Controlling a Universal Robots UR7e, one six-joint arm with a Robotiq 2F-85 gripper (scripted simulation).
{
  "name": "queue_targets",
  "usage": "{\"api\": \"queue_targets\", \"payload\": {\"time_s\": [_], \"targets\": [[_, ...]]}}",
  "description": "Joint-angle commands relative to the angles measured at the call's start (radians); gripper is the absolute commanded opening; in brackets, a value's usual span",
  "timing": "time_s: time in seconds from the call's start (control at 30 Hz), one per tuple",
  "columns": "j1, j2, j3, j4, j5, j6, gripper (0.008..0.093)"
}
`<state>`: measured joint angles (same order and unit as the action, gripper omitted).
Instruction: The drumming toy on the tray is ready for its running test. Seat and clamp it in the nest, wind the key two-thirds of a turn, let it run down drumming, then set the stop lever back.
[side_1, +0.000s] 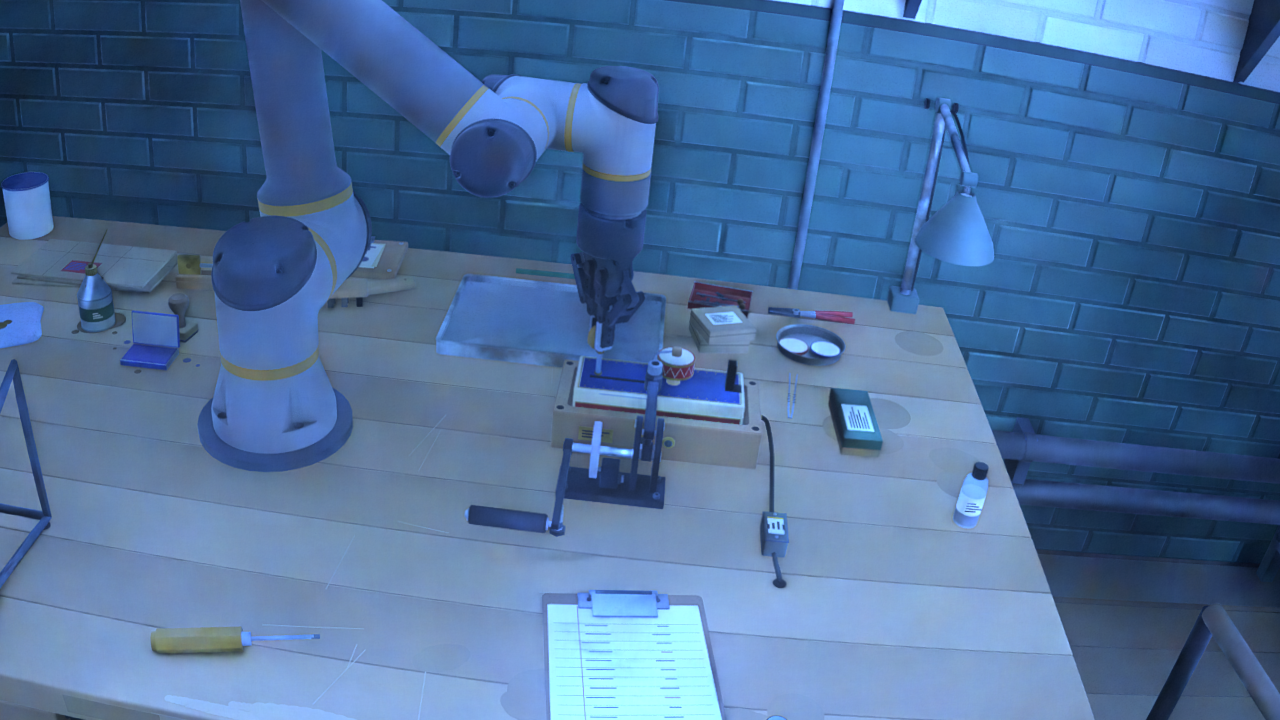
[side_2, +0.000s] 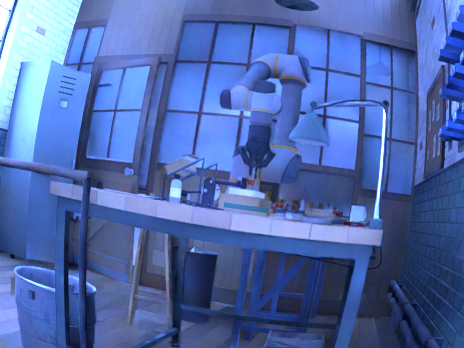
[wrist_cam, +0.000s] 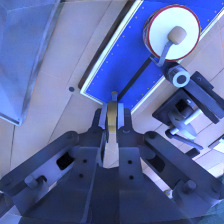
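Observation:
The drumming toy (side_1: 627, 381) sits in the wooden nest, a blue plate with a small red-rimmed drum (wrist_cam: 173, 33) near the middle and a beater resting on the drumhead. The brass winding key (wrist_cam: 112, 116) stands at the toy's left end and is held in my closed gripper (wrist_cam: 112, 120), which hangs straight down over it (side_1: 605, 338). The toggle clamp (side_1: 618, 452) stands in front of the nest, its arm reaching over the toy beside the drum. The stop lever is not clear to me.
A grey tray (side_1: 537, 318) lies behind the nest, empty. A desk lamp (side_1: 949, 228), small boxes (side_1: 721, 324) and a dish (side_1: 810, 343) stand to the right. A switch box with cable (side_1: 773, 533) and a clipboard (side_1: 631, 663) lie in front.

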<state>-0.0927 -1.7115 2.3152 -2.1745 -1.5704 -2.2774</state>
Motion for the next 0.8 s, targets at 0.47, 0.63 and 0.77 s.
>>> {"api": "queue_targets", "payload": {"time_s": [0.47, 0.63, 0.77], "targets": [[0.0, 0.0, 0.0, 0.0, 0.0, 0.0, 0.008], [0.0, 0.0, 0.0, 0.0, 0.0, 0.0, 0.0115], [0.0, 0.0, 0.0, 0.0, 0.0, 0.0, 0.0195]]}}
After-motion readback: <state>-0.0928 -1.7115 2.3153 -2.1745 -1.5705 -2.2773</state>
